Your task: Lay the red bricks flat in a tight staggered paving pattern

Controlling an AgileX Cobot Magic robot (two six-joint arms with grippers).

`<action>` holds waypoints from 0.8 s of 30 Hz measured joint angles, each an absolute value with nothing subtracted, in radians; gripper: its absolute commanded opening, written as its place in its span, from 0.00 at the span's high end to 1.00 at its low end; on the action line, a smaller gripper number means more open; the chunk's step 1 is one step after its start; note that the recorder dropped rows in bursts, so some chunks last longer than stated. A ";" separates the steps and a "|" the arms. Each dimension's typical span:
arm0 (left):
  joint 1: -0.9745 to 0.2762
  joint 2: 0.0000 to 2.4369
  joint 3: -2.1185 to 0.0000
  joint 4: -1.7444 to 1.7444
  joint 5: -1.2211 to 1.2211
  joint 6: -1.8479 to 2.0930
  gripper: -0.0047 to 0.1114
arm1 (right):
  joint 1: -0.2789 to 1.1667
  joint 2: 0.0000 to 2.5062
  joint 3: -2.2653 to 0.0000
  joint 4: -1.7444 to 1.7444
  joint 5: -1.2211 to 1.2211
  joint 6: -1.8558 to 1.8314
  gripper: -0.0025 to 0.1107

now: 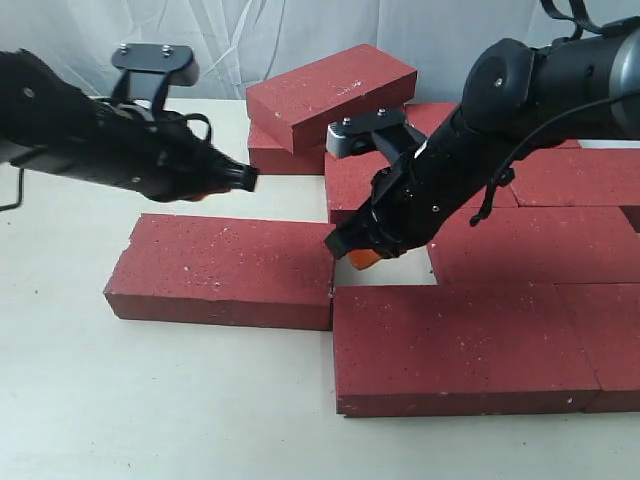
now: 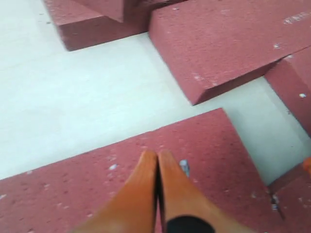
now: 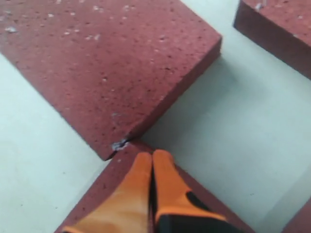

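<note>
Holds left claw (image 2: 156,162), pressed together, above the left brick (image 1: 220,268); holds right claw (image 3: 151,160), likewise pressed together, over a corner of the front brick (image 1: 460,345).

The exterior view looks obliquely down on the table (image 1: 150,410); both wrist views, close above, share the leftmost brick (image 1: 220,270).

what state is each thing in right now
left gripper, shut, holding nothing
right gripper, shut, holding nothing, tip low at the gap between bricks
left brick, lying flat
back brick, tilted, propped on another brick
front brick, lying flat, butted against its right neighbour
</note>
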State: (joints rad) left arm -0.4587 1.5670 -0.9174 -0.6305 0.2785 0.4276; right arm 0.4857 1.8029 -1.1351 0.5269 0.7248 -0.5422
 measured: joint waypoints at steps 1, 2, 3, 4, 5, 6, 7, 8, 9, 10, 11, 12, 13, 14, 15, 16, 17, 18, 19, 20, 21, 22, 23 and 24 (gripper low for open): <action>-0.424 1.560 -0.917 -0.620 0.304 0.428 0.96 | 0.493 1.794 -1.126 0.546 0.725 -0.564 0.99; -0.392 1.554 -0.917 -0.611 0.325 0.428 0.96 | 0.503 1.788 -1.122 0.556 0.727 -0.578 0.99; -0.362 1.552 -0.917 -0.605 0.338 0.428 0.96 | 0.515 1.788 -1.118 0.558 0.727 -0.584 0.99; -0.335 1.549 -0.909 -0.598 0.345 0.428 0.96 | 0.536 1.787 -1.116 0.558 0.727 -0.590 0.99; -0.315 1.547 -0.902 -0.595 0.347 0.428 0.96 | 0.555 1.787 -1.116 0.556 0.727 -0.592 0.99; -0.292 1.548 -0.890 -0.591 0.347 0.428 0.96 | 0.580 1.787 -1.116 0.554 0.727 -0.596 0.99; -0.270 1.548 -0.876 -0.588 0.345 0.428 0.96 | 0.605 1.789 -1.116 0.550 0.727 -0.599 0.99; -0.255 1.548 -0.864 -0.586 0.340 0.428 0.96 | 0.630 1.791 -1.116 0.544 0.724 -0.601 0.99; -0.236 1.548 -0.844 -0.586 0.332 0.428 0.96 | 0.654 1.796 -1.116 0.542 0.721 -0.601 0.99; -0.219 1.548 -0.828 -0.586 0.323 0.428 0.96 | 0.674 1.803 -1.116 0.538 0.716 -0.602 0.99; -0.204 1.548 -0.816 -0.586 0.316 0.428 0.96 | 0.688 1.809 -1.116 0.536 0.713 -0.602 0.99; -0.190 1.548 -0.803 -0.586 0.307 0.426 0.96 | 0.703 1.821 -1.116 0.533 0.708 -0.602 0.99; -0.179 1.548 -0.794 -0.588 0.301 0.426 0.96 | 0.716 1.831 -1.116 0.533 0.701 -0.602 0.99; -0.174 1.548 -0.788 -0.588 0.292 0.426 0.96 | 0.726 1.841 -1.116 0.531 0.693 -0.602 0.99; -0.164 1.548 -0.781 -0.588 0.282 0.426 0.96 | 0.739 1.857 -1.116 0.526 0.681 -0.599 0.99; -0.159 1.548 -0.777 -0.588 0.271 0.426 0.96 | 0.752 1.877 -1.116 0.522 0.661 -0.594 0.99; -0.154 1.548 -0.773 -0.588 0.269 0.426 0.96 | 0.755 1.893 -1.116 0.519 0.652 -0.592 0.99; -0.154 1.548 -0.772 -0.588 0.269 0.426 0.96 | 0.757 1.915 -1.121 0.502 0.637 -0.579 0.99; -0.152 1.548 -0.772 -0.588 0.269 0.426 0.96 | 0.757 1.926 -1.125 0.489 0.633 -0.566 0.99; -0.152 1.552 -0.772 -0.588 0.268 0.426 0.96 | 0.757 1.938 -1.132 0.460 0.619 -0.543 0.99; -0.152 1.556 -0.772 -0.588 0.268 0.426 0.96 | 0.757 1.943 -1.140 0.437 0.608 -0.520 0.99; -0.152 1.563 -0.772 -0.588 0.270 0.426 0.96 | 0.757 1.948 -1.148 0.409 0.592 -0.493 0.99; -0.152 1.570 -0.772 -0.588 0.270 0.426 0.96 | 0.757 1.948 -1.153 0.392 0.576 -0.480 0.99; -0.152 1.571 -0.772 -0.588 0.270 0.426 0.96 | 0.757 1.948 -1.155 0.390 0.570 -0.478 0.99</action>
